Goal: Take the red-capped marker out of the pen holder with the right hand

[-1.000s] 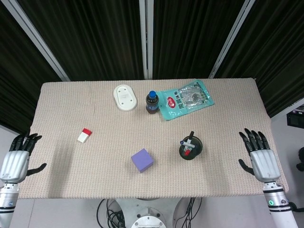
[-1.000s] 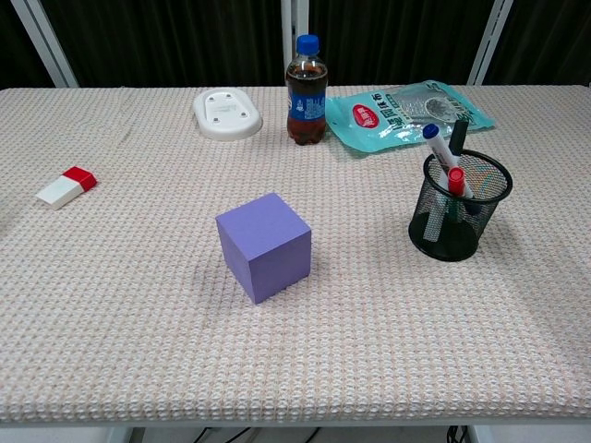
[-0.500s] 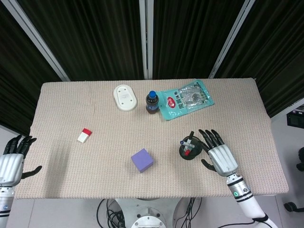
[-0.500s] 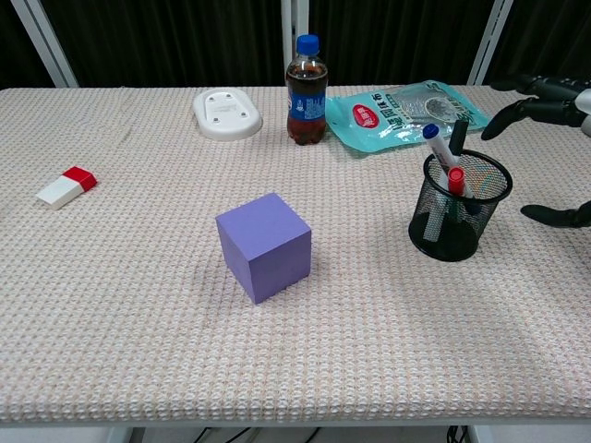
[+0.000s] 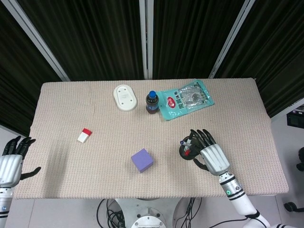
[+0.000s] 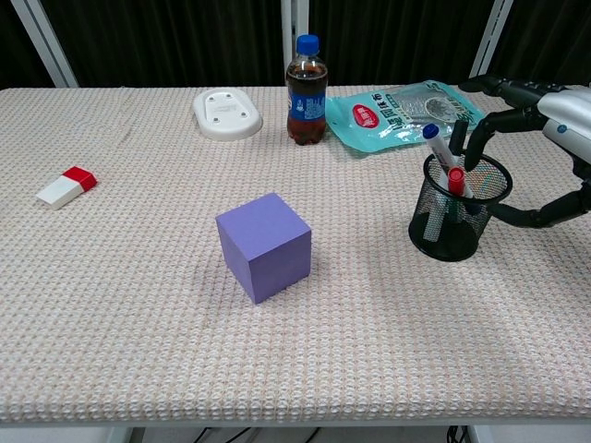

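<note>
The bench [image 5: 66,109] carries everything. The pen holder [image 6: 458,205] stands upright, propping the red-capped marker [image 6: 455,176] inside. The right hand [image 6: 540,138], fingers spread and empty, hovers just beside the holder's rim, positioned to reach in.

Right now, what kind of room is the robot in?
Probably a robot test room, not a home. A cloth-covered table stands before black curtains, and odd practice things sit on it: a purple cube, a pen holder and a cola bottle. The right hand reaches for the holder.
</note>
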You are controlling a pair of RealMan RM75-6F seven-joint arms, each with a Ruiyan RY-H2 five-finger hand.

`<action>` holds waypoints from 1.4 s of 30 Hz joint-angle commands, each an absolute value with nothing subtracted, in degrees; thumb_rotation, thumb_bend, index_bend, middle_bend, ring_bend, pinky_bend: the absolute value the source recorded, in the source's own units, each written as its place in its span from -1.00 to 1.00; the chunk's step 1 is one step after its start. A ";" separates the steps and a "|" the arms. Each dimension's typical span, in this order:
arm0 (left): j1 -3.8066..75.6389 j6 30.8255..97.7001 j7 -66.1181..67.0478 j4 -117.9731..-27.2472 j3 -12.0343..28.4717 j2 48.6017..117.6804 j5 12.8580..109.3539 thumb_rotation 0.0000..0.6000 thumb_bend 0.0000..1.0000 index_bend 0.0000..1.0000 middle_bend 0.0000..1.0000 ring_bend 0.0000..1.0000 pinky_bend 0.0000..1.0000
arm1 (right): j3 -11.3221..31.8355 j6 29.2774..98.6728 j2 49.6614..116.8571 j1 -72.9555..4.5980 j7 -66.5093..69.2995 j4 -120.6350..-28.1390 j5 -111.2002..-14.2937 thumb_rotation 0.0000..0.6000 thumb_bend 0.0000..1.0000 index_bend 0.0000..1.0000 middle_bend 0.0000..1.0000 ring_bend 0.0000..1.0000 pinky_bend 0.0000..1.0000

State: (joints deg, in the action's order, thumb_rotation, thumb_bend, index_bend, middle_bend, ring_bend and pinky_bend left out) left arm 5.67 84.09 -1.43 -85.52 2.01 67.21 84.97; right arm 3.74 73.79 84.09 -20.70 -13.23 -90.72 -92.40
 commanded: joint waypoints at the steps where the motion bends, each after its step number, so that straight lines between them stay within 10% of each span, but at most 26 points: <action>1: 5.77 83.90 -1.27 -85.62 1.95 67.18 85.04 1.00 -0.74 -0.68 -0.78 -1.00 -0.83 | 3.97 73.76 84.61 -21.06 -12.83 -90.24 -92.36 1.00 -0.56 -0.10 -1.00 -1.00 -1.00; 42: 5.79 83.60 -1.36 -85.88 2.19 66.87 84.85 1.00 -0.74 -0.68 -0.78 -1.00 -0.83 | 3.50 77.22 83.87 -21.62 -9.30 -93.44 -93.01 1.00 -0.37 0.23 -0.97 -1.00 -1.00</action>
